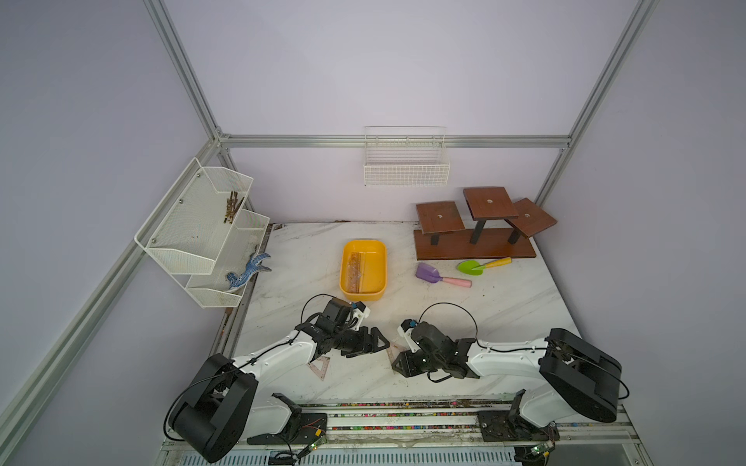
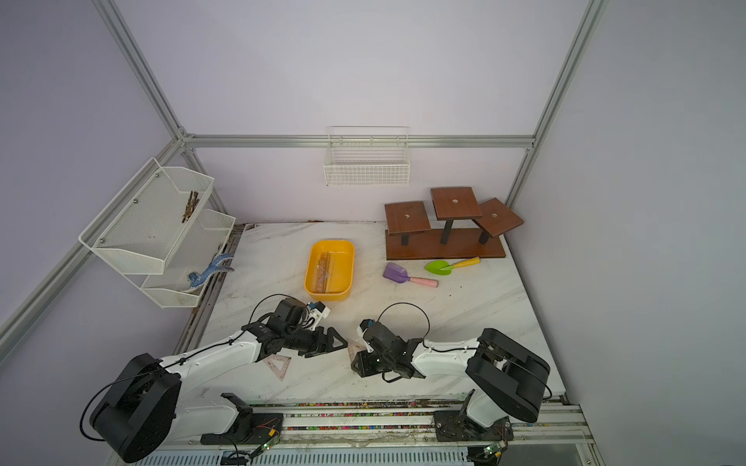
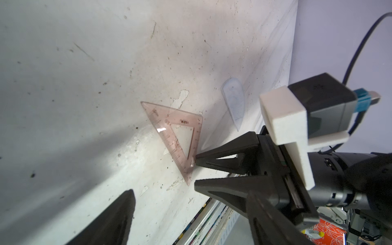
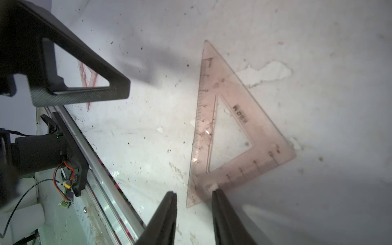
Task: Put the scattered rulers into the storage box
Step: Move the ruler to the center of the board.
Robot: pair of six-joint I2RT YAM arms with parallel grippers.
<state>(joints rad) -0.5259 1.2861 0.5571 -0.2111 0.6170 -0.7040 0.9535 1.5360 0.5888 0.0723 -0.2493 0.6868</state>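
The yellow storage box (image 1: pixel 382 266) (image 2: pixel 350 262) stands mid-table with straight rulers (image 1: pixel 357 268) lying in it. A pinkish triangular set square (image 4: pixel 244 114) (image 3: pixel 161 118) lies flat near the front edge, between the two grippers (image 1: pixel 390 352). My right gripper (image 4: pixel 194 193) (image 1: pixel 397 360) is low over it, jaws partly apart astride one corner, one fingertip (image 4: pixel 216 192) at the ruler's edge. My left gripper (image 3: pixel 191 195) (image 1: pixel 373 347) faces it from the other side, wide open and empty. Another set square (image 1: pixel 319 367) (image 4: pixel 89 78) lies partly under the left arm.
A purple shovel (image 1: pixel 430 275) and a green shovel (image 1: pixel 470 266) lie right of the box, in front of a wooden stand (image 1: pixel 476 238). A wire basket (image 1: pixel 405 161) hangs on the back wall and a mesh shelf (image 1: pixel 198 226) on the left. A pale flat shape (image 3: pixel 233 101) lies near the right gripper.
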